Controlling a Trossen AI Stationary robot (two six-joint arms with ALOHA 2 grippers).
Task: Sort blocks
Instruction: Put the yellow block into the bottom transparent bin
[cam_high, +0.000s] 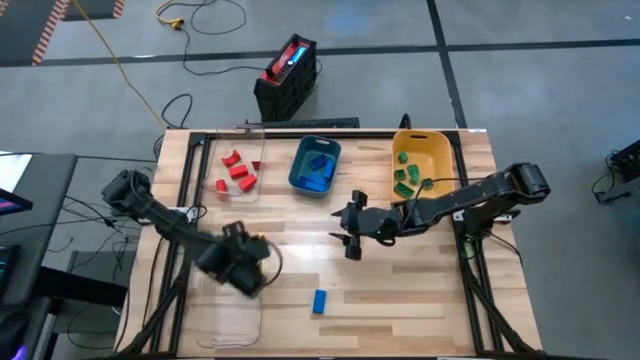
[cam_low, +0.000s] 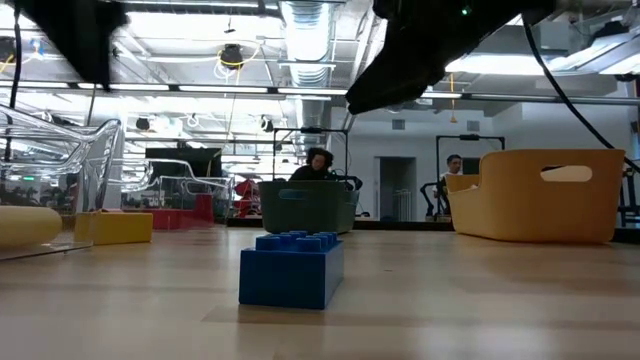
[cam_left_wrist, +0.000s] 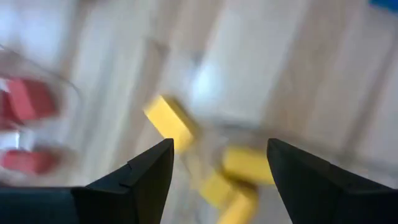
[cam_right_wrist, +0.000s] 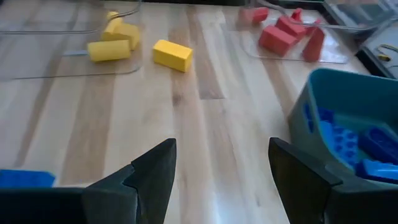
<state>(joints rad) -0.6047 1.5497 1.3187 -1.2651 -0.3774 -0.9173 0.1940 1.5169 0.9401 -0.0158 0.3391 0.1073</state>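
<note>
Blocks, judged from above: small rigid plastic bricks, likely light and a bit slick, best pinched across two flat sides. One blue block (cam_high: 319, 301) lies alone at the table's (cam_high: 420, 290) six o'clock. Red ones (cam_high: 238, 172) sit in a clear tray (cam_high: 222, 160) at eleven o'clock, blue in the teal bin (cam_high: 297, 172) at twelve, green in the yellow bin (cam_high: 440, 152) at one. The left gripper (cam_high: 245, 268) hovers at eight o'clock, the right gripper (cam_high: 352, 228) near centre.

At table level the wood looks smooth and level; people sit in the room beyond.

Left wrist: jaws spread over yellow blocks (cam_left_wrist: 169, 122).

Right wrist: jaws spread and empty, one yellow brick (cam_right_wrist: 172, 55) loose just beside its tray.
</note>
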